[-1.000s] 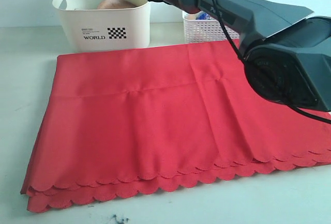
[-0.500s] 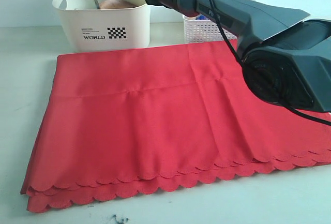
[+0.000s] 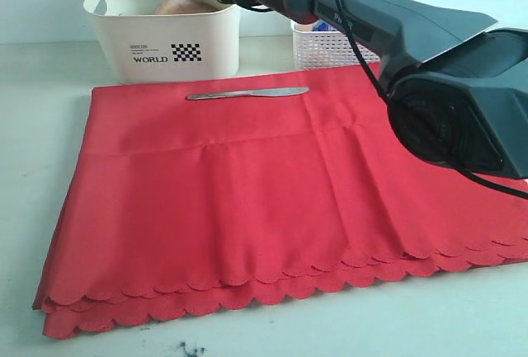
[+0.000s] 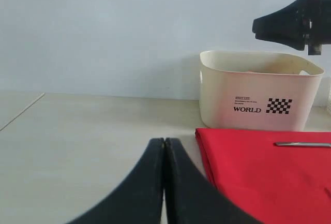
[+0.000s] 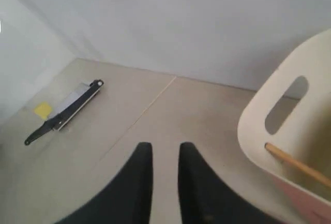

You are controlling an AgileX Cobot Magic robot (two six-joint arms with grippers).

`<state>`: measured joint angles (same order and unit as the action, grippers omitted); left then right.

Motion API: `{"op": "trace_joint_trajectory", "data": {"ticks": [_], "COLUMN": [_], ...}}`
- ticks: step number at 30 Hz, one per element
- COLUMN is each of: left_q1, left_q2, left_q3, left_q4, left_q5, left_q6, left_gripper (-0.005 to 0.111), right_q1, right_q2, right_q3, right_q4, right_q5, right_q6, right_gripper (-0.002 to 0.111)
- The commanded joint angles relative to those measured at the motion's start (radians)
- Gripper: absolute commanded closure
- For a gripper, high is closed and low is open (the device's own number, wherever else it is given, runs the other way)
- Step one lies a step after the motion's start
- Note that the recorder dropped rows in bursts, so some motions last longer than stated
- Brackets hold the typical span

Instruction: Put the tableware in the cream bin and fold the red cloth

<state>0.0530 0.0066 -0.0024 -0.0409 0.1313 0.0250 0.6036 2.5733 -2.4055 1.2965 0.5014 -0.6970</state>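
Dropped out of the tub, it seems: the silver metal knife, which half a second ago stood inside the cream bin, now lies flat on the red cloth.

Keeping still, the left gripper sits low over the bare table off the cloth's nine o'clock side. Its fingers are pressed together and hold nothing.

At eleven o'clock stands the cream bin, holding a brown wooden plate and a chopstick leaning on its rim. The right gripper has swung left to hang above the bin's ten o'clock corner, its fingers a narrow slit apart and empty.

The knife lies crosswise near the cloth's twelve o'clock edge, just in front of the bin. The cloth itself is doubled once, with its scalloped hems stacked at six o'clock. At one o'clock is the white lattice basket.

My reading is that the drop failed. The knife needs fetching again before the next fold.
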Motion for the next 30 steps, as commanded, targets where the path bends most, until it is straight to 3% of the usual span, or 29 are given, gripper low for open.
{"op": "trace_joint_trajectory", "data": {"ticks": [1, 11, 13, 20, 23, 25, 27, 30], "left_q1": [-0.005, -0.005, -0.005, -0.005, -0.005, -0.005, -0.005, -0.005], "left_q2": [-0.007, -0.007, -0.007, -0.007, -0.007, -0.007, -0.007, -0.007], "left_q3": [0.002, 0.002, 0.002, 0.002, 0.002, 0.002, 0.002, 0.002], "left_q4": [0.000, 0.000, 0.000, 0.000, 0.000, 0.000, 0.000, 0.000], "left_q5": [-0.003, -0.003, -0.003, -0.003, -0.003, -0.003, -0.003, -0.003], "left_q6": [-0.003, -0.003, -0.003, -0.003, -0.003, -0.003, -0.003, -0.003], "left_gripper": [0.104, 0.104, 0.104, 0.104, 0.104, 0.104, 0.104, 0.104], "right_q1": [-0.002, -0.002, -0.023, -0.199, -0.216, -0.210, -0.202, -0.191], "right_q2": [-0.038, -0.108, -0.119, -0.108, -0.076, -0.037, -0.008, 0.017], "right_q3": [-0.007, -0.007, -0.007, 0.075, 0.085, 0.085, 0.085, 0.085], "right_q4": [-0.158, -0.929, -0.982, -0.984, -0.985, -1.018, -1.063, -1.062], "right_q5": [0.108, 0.606, 0.720, 0.720, 0.720, 0.697, 0.597, 0.569], "right_q6": [0.074, 0.291, 0.251, 0.107, 0.016, -0.026, -0.016, -0.162], "right_gripper": [0.108, 0.108, 0.108, 0.108, 0.108, 0.102, 0.088, 0.068]}}
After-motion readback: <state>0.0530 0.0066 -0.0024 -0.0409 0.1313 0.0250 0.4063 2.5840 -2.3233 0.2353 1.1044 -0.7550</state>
